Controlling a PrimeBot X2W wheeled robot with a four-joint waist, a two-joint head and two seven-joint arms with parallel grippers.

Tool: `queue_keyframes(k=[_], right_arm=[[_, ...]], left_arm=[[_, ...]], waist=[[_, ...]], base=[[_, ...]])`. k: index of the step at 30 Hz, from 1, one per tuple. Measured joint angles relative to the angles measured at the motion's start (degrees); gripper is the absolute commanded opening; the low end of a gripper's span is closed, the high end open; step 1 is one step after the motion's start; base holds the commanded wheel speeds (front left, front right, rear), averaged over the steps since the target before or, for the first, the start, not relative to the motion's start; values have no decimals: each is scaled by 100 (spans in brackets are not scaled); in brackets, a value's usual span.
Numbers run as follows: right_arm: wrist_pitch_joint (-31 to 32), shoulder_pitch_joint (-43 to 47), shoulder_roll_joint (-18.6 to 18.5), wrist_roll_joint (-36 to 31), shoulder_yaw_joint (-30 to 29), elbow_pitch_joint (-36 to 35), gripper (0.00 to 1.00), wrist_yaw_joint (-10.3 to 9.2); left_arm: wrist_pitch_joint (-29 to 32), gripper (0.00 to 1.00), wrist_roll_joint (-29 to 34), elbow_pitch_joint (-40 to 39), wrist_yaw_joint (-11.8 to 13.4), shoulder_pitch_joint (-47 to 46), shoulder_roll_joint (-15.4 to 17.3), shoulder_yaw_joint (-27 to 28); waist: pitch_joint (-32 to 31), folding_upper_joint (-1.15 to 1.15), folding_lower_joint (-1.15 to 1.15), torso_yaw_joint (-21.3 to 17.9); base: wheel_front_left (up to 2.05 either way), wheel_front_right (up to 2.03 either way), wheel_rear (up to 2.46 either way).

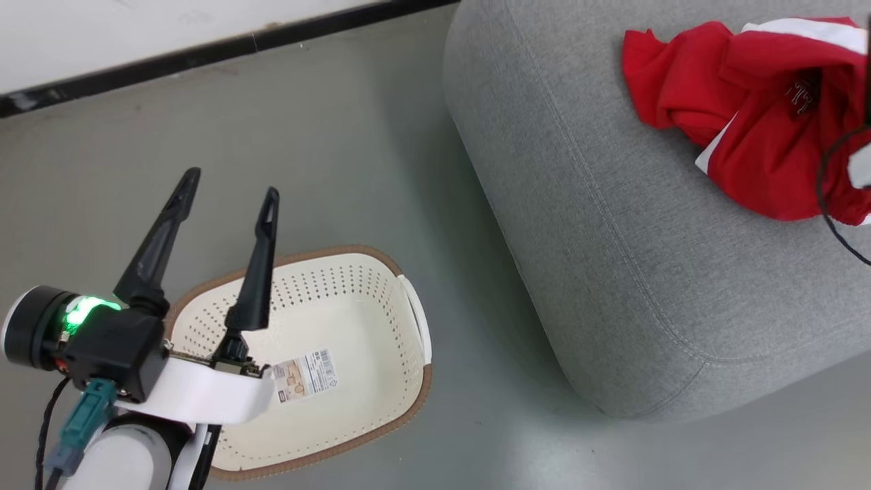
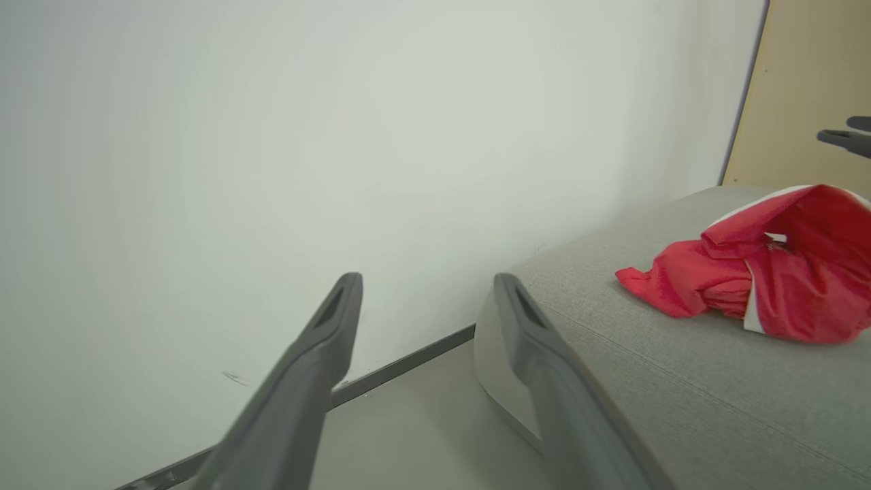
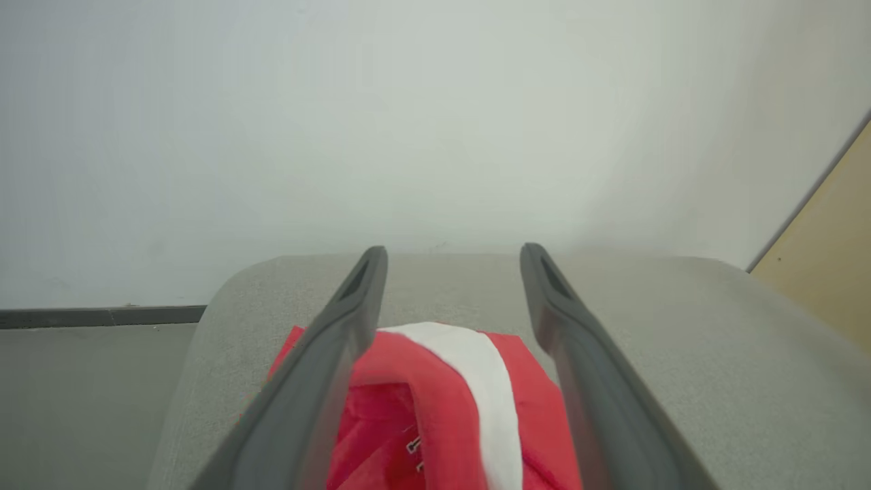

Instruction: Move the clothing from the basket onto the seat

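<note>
The clothing (image 1: 748, 116) lies in a crumpled red heap on the seat (image 1: 599, 238), toward its far right side in the head view, with white trim showing along the top edge and at a lower fold. In the left wrist view the heap (image 2: 748, 286) rests on the grey cushion (image 2: 646, 381), folded over on itself. In the right wrist view a broad white stripe runs down the red fabric (image 3: 442, 408), with a little small print beside it.

The right fingers (image 3: 333, 327) are spread wide, with the garment lying below and between them and nothing gripped. From the left wrist view those same two dark fingers (image 2: 844, 136) show above the heap and apart from it.

The left fingers (image 1: 160, 238) are also spread wide and hold nothing. They hang over the near left edge of the basket (image 1: 354, 286), pointing toward the wall (image 2: 272, 136).

The basket stands on the grey floor (image 1: 306, 136), just beside the seat's rounded corner and not touching it. Its brown rim, perforated cream sides and one white handle are plain to see, and a barcode label (image 1: 306, 376) sits on its bare floor. A dark baseboard (image 1: 204, 51) runs along the foot of the wall.
</note>
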Motion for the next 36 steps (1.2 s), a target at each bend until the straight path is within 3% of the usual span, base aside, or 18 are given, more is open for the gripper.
queue_keyframes(k=[14, 29, 36], right_arm=[[-46, 149, 325, 201, 538, -984, 100, 0], [-52, 959, 595, 346, 363, -1714, 100, 0], [-58, 1628, 970, 292, 288, -2026, 100, 0]], left_arm=[[-424, 100, -230, 403, 354, 527, -216, 358], [-709, 100, -423, 678, 825, 1360, -497, 777], [-754, 100, -458, 811, 898, 1571, -605, 775]], waist=[[-498, 0, 0, 260], [-1116, 0, 0, 829], [-1404, 0, 0, 1101]], base=[[0, 0, 0], [0, 0, 0], [0, 0, 0]])
